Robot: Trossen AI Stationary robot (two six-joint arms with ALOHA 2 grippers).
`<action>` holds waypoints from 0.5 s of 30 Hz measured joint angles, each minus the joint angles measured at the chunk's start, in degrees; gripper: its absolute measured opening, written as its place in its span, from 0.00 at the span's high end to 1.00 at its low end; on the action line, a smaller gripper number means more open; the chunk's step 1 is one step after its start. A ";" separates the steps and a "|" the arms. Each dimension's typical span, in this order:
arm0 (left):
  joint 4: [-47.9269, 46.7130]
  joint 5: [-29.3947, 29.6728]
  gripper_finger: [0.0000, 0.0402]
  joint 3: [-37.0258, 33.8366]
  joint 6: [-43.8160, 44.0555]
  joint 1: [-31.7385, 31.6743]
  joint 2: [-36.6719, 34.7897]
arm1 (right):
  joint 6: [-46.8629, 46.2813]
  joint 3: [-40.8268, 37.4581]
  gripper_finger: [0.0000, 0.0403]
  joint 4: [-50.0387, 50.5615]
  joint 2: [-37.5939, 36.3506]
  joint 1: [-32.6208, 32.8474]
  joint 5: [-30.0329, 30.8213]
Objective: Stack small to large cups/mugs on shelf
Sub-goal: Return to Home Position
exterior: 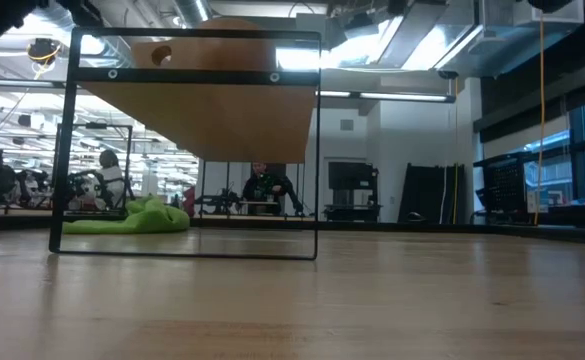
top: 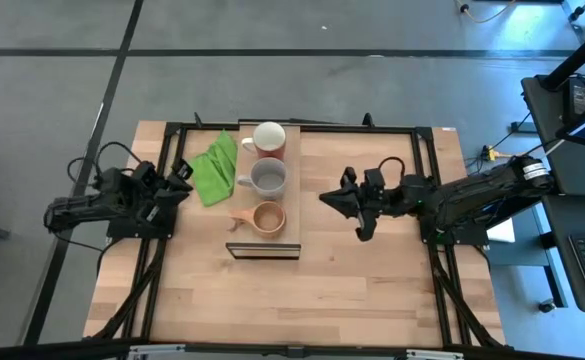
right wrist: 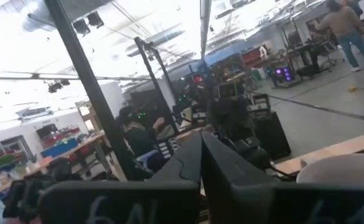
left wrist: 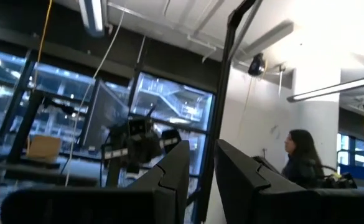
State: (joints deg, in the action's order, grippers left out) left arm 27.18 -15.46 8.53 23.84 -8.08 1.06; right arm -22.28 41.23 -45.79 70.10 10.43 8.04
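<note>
Centre frame, the red mug [top: 268, 137], grey mug [top: 269, 177] and wooden cup [top: 269, 218] line the shelf [top: 294, 165]; left gripper [top: 180, 183], mid-left, barely parted, empty; right gripper [top: 327, 198], mid-right, closed, empty.

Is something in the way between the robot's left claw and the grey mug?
Yes. The green cloth lies on the table between the left gripper and the grey mug on the shelf. The right gripper waits on the other side.

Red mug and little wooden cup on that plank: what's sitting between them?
The grey mug stands between the red mug and the wooden cup, all in one row on the plank. The high view shows this.
</note>
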 joint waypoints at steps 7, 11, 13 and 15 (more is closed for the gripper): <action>0.98 0.09 0.83 -4.00 1.61 0.00 0.04 | -2.99 -2.21 0.99 -1.14 0.07 -1.99 0.02; 2.33 0.06 0.83 -5.44 1.62 0.00 0.00 | -2.94 -2.21 0.99 -1.17 0.07 -2.89 -0.12; 2.15 0.06 0.83 -6.34 1.89 0.00 0.02 | -2.98 -2.21 0.99 -0.97 0.07 -3.52 -0.14; 2.60 0.06 0.83 -7.64 2.51 0.00 0.02 | -2.96 -2.21 0.99 -0.90 0.07 -4.00 -0.05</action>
State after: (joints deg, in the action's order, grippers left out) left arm 29.78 -15.40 0.90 26.34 -8.08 1.08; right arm -25.24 39.03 -46.70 70.17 6.43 7.99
